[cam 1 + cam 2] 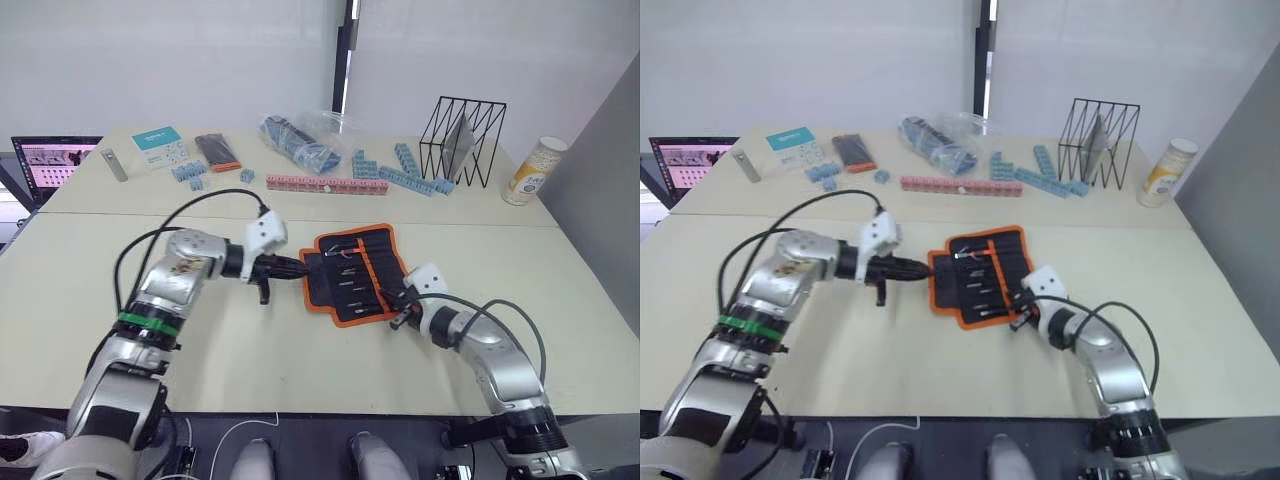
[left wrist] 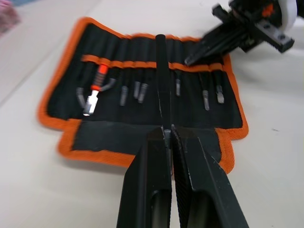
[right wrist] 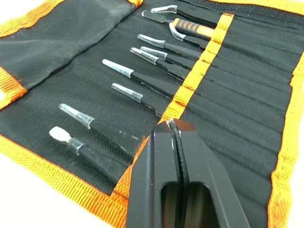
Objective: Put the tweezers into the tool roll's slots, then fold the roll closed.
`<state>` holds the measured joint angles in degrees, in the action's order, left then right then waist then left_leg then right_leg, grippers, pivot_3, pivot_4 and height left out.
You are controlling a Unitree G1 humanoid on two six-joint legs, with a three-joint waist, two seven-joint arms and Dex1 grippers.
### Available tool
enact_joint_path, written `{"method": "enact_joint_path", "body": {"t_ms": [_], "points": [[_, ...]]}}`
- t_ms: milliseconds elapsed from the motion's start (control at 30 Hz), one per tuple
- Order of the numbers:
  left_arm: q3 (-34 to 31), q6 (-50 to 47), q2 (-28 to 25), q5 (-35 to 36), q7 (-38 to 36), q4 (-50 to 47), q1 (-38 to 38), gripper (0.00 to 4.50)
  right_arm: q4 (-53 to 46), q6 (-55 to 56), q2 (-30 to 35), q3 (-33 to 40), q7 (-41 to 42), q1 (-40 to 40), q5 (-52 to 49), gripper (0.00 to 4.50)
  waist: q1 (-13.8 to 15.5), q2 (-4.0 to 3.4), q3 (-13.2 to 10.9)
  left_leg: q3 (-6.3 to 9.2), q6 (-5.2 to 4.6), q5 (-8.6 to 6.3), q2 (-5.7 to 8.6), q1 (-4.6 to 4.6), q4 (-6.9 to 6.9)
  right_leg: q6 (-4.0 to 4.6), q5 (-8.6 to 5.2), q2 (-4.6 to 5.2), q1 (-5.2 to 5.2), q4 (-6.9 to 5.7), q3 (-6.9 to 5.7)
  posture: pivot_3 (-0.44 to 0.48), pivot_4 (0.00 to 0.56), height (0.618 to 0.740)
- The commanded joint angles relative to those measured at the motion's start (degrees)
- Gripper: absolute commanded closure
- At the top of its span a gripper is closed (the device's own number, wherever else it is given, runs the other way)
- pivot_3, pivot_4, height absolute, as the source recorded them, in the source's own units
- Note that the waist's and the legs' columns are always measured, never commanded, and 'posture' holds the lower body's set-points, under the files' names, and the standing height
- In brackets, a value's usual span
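The tool roll (image 1: pixel 375 262) lies open on the table, black with orange trim. Several tweezers (image 3: pixel 142 80) with clear tip caps sit in its slots (image 3: pixel 228 118), poking out past the orange band (image 3: pixel 194 78). My left gripper (image 1: pixel 298 266) is at the roll's left edge, shut on one slim black tweezers (image 2: pixel 161 80) that points out over the roll's inner face. At the roll's near right corner, my right gripper (image 3: pixel 171 124) is shut, its tips resting at the orange band; I cannot tell whether it pinches fabric. An orange-gripped tool (image 3: pixel 192 27) lies at the far end of the row.
Behind the roll, a pink block strip (image 1: pixel 326 184), blue blocks (image 1: pixel 410 170) and a plastic bag (image 1: pixel 300 135). A black wire basket (image 1: pixel 462 140) and a bottle (image 1: pixel 530 172) are at the back right, a laptop (image 1: pixel 52 163) and a small black case (image 1: pixel 217 150) at the back left.
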<state>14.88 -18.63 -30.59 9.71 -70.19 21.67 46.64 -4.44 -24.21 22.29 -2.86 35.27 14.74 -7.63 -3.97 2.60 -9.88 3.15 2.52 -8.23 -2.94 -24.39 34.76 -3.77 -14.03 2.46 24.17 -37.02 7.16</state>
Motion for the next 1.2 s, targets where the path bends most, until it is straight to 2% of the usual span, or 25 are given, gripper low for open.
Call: {"method": "enact_joint_path", "body": {"t_ms": [33, 267, 700, 933, 1200], "points": [[2.4, 3.0, 1.7, -3.4, -0.5, 3.1, 3.7, 4.48, -4.0, -2.2, 0.5, 0.3, -0.2, -2.3, -1.4, 4.50, 0.0, 0.00, 0.0, 0.00, 0.00, 0.00, 0.00, 0.00, 0.00, 0.00, 0.00, 0.00, 0.01, 0.00, 0.00, 0.000, 0.150, 0.740], [5.8, 5.2, 4.4, -7.5, -2.2, 7.5, 5.6, 4.48, -7.4, -4.8, 0.7, 1.3, -0.5, -3.8, -3.3, 4.50, -0.1, -0.02, 0.0, 0.00, 0.00, 0.00, 0.00, -0.01, 0.00, -0.01, -0.01, 0.00, 0.02, 0.00, 0.03, 0.000, 0.150, 0.740], [5.8, 5.3, 3.8, -9.0, -4.5, 7.6, 5.1, 4.48, -7.2, -5.2, 1.3, 1.2, -0.8, -4.1, -3.5, 4.50, 0.0, -0.03, 0.0, 0.00, 0.00, 0.00, 0.01, -0.01, 0.02, -0.01, -0.01, 0.00, 0.00, 0.00, 0.03, 0.000, 0.150, 0.740], [5.7, 8.1, 11.8, -9.9, 0.0, 13.5, 7.4, 4.48, -6.1, -5.2, 1.2, 0.1, -0.5, -3.2, -3.2, 4.50, 0.2, -0.02, 0.0, 0.02, -0.01, 0.00, 0.03, -0.04, 0.10, -0.04, 0.01, 0.00, -0.03, 0.00, 0.03, 0.000, 0.150, 0.740], [5.4, 15.0, 20.0, -12.2, 3.4, 26.5, 12.7, 4.48, -6.5, -5.5, 1.0, -0.2, -0.8, -3.6, -3.2, 4.50, 0.1, -0.02, 0.0, 0.04, -0.01, 0.00, 0.08, -0.04, 0.10, -0.07, 0.02, 0.01, -0.04, 0.00, 0.05, 0.000, 0.150, 0.740]]}}
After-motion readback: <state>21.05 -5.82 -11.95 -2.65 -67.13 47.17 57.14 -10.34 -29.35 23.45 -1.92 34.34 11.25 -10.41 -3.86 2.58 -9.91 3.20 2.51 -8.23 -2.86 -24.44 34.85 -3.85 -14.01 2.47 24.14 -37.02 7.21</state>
